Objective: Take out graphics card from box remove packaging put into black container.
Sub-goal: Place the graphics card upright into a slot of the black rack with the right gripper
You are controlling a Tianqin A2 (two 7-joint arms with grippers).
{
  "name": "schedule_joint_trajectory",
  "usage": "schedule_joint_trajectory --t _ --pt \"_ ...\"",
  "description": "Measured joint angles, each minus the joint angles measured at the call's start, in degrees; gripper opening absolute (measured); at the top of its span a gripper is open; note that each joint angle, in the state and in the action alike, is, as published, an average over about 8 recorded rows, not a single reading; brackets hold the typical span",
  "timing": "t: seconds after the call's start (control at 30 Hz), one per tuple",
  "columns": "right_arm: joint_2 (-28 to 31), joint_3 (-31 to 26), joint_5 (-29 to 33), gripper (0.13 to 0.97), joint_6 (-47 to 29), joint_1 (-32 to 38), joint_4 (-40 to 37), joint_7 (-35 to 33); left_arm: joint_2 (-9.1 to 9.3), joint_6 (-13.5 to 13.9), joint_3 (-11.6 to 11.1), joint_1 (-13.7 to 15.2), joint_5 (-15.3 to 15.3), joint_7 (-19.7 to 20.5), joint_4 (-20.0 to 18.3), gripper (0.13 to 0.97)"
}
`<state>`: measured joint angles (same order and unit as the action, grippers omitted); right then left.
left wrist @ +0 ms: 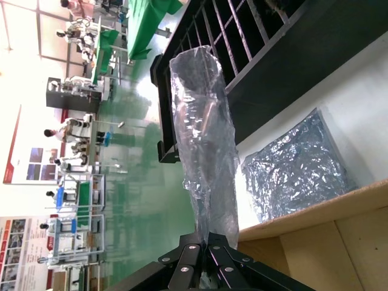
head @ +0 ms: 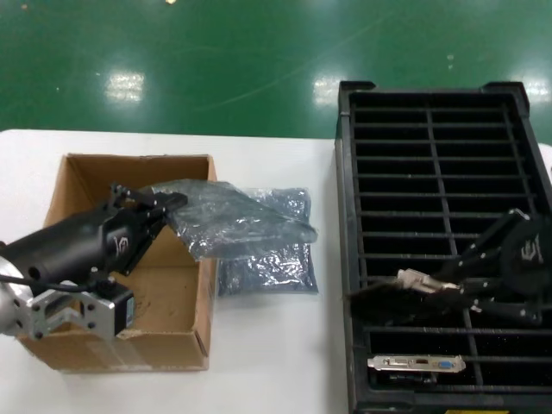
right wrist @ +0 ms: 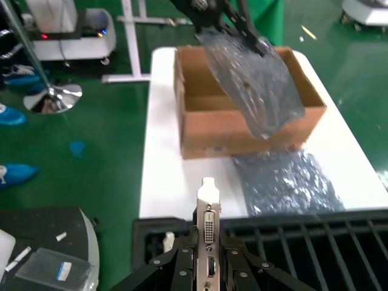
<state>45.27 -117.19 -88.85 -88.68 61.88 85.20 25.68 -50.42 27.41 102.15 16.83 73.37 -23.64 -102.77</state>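
Note:
My left gripper (head: 169,207) is shut on an empty-looking crinkly bag (head: 233,220) and holds it above the brown cardboard box (head: 78,177). In the left wrist view the bag (left wrist: 206,139) runs out from the closed fingers of that gripper (left wrist: 207,245). My right gripper (head: 455,293) is shut on the graphics card (head: 420,280), silver bracket outward, over the black container (head: 431,147). In the right wrist view the bracket (right wrist: 208,212) sits between the fingers of the right gripper (right wrist: 208,254), above the crate's rim (right wrist: 303,236).
A second card (head: 418,364) stands in a near slot of the crate. A second bag (head: 269,250) lies flat on the white table between box and crate. Bare white table (head: 276,362) lies in front of it.

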Motion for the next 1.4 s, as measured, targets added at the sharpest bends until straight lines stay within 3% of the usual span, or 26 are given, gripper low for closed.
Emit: schedule_joint_trajectory --t 0.53,1.07,1.4 --pt "-1.78 -1.99 7.12 0.189 -0.91 3.14 -7.11 -0.70 0.00 0.00 0.00 0.00 0.00 0.00 0.00 0.139" --pt "-1.67 -4.57 7.58 0.189 -1.22 4.03 -10.31 -5.02 0.00 0.00 0.00 0.00 0.00 0.00 0.00 0.139" --pt "1.21 -4.78 4.04 0.189 -1.24 3.80 -6.71 -4.27 0.00 0.00 0.00 0.00 0.00 0.00 0.00 0.139"
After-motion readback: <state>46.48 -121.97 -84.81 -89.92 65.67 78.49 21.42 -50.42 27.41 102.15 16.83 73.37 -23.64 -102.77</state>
